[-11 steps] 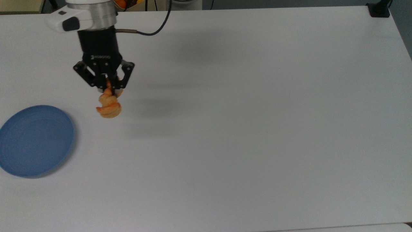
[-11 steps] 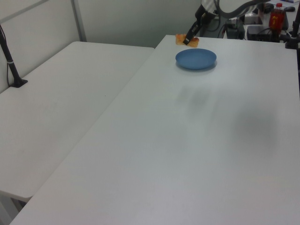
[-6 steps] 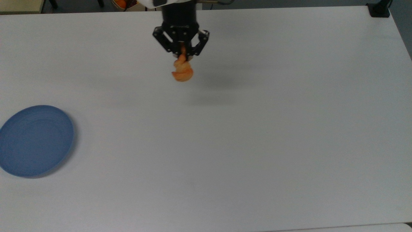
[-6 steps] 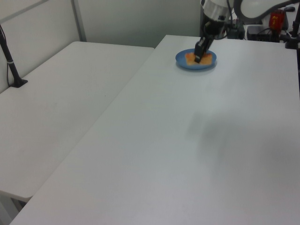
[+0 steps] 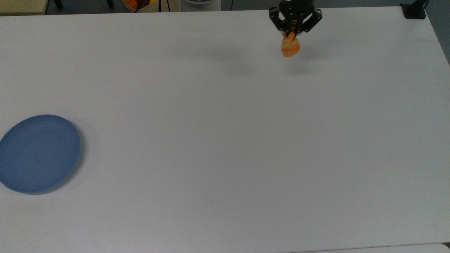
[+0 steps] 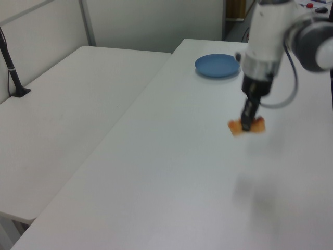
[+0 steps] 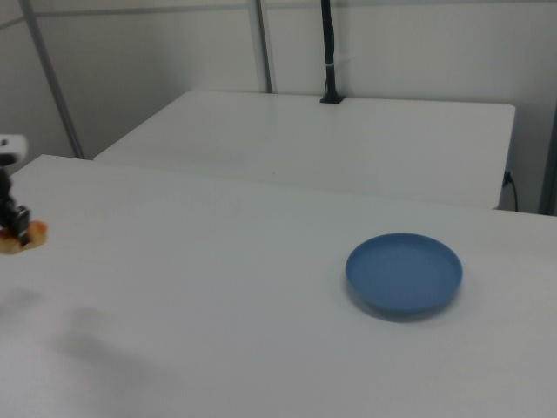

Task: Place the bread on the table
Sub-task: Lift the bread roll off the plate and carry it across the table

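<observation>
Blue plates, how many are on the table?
1. The blue plate sits on the table at the top view's left edge, nothing on it, far from the bread held in the gripper.

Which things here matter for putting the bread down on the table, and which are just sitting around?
Part of the job:
- the bread, hanging clamped in the gripper, clear of the surface
- the table, where it must land

Just lying about:
- the blue plate, at the top view's left edge, nothing on it
- the second white table alongside
- the black post on it
</observation>
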Controlling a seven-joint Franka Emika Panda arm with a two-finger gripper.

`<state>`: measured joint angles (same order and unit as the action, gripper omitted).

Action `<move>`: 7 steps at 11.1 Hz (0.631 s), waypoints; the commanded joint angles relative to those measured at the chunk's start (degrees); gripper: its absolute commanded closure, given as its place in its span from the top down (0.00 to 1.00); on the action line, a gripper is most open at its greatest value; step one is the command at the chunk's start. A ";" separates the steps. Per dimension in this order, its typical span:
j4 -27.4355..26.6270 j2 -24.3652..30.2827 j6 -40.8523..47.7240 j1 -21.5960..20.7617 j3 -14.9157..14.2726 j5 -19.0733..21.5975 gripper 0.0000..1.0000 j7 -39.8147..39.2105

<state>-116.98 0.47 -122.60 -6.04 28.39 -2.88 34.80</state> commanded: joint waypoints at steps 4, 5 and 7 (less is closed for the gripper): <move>-2.21 -6.94 -10.29 -7.13 7.38 -7.63 0.03 19.92; -2.11 -10.11 -13.25 -8.62 7.38 -12.28 0.03 23.70; -1.94 -13.64 -15.39 -10.48 7.29 -19.85 0.03 33.44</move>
<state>-120.46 -7.72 -135.38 -14.13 36.21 -15.20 58.95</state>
